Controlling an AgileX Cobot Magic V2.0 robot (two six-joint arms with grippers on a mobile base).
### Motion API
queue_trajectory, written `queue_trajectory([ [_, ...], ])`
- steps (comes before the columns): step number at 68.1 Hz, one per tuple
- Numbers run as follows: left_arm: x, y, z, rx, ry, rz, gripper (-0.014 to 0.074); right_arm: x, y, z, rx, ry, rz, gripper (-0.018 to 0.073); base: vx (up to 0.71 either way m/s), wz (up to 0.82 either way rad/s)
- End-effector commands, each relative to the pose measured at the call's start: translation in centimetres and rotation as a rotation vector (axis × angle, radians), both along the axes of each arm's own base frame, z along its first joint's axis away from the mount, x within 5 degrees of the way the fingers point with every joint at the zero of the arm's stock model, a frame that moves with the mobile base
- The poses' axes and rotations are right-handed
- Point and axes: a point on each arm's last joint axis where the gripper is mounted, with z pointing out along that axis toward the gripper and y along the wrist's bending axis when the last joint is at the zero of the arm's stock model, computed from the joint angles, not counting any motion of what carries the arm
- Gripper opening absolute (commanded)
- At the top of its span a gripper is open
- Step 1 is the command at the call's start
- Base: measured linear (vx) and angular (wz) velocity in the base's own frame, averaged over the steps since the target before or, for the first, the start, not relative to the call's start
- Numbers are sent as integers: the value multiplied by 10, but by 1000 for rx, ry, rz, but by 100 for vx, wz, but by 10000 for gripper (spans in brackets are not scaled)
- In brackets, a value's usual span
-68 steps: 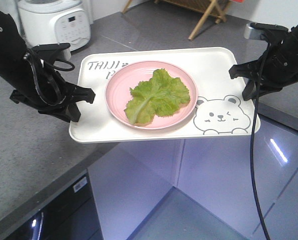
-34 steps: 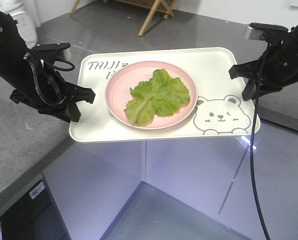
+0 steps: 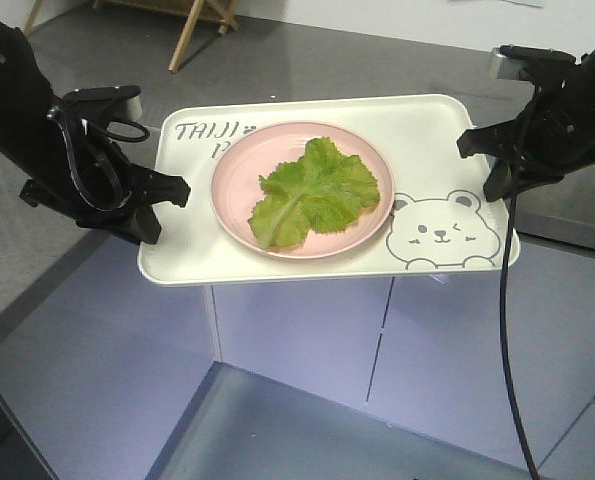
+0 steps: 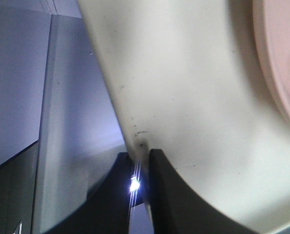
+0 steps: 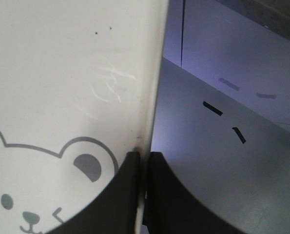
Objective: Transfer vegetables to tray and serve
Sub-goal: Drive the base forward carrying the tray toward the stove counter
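Observation:
The cream tray [image 3: 432, 140] with the bear drawing hangs in the air, held level between my two arms. On it rests a round pink plate [image 3: 239, 165] carrying the vegetables [image 3: 317, 192], green lettuce leaves. My left gripper [image 3: 167, 205] is shut on the tray's left rim [image 4: 135, 131]; a black finger [image 4: 166, 195] lies on top of the rim. My right gripper [image 3: 482, 165] is shut on the tray's right rim [image 5: 152, 97], beside the bear's ear [image 5: 88, 165].
Below the tray are grey-lilac cabinet fronts [image 3: 307, 340] and a grey floor [image 3: 307, 430]. A grey counter top [image 3: 307, 60] runs behind, with wooden legs [image 3: 202, 20] at the far back. A black cable [image 3: 507, 330] hangs from the right arm.
The tray, plate and both arms keep the same place in the view. The background has slid left: the white cooker and the left counter are gone, and more cabinet front shows.

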Motion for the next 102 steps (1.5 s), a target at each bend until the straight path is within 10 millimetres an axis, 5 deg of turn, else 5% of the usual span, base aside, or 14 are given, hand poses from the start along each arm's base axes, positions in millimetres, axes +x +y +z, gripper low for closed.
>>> queue_trajectory([
  [1, -10, -13, 36, -130, -119, -34, -6, -17, 15, 32, 101, -60, 54, -6, -5, -37],
  [102, -10, -13, 36, -130, -119, -34, -6, -17, 15, 32, 101, -60, 54, -6, -6, -28],
])
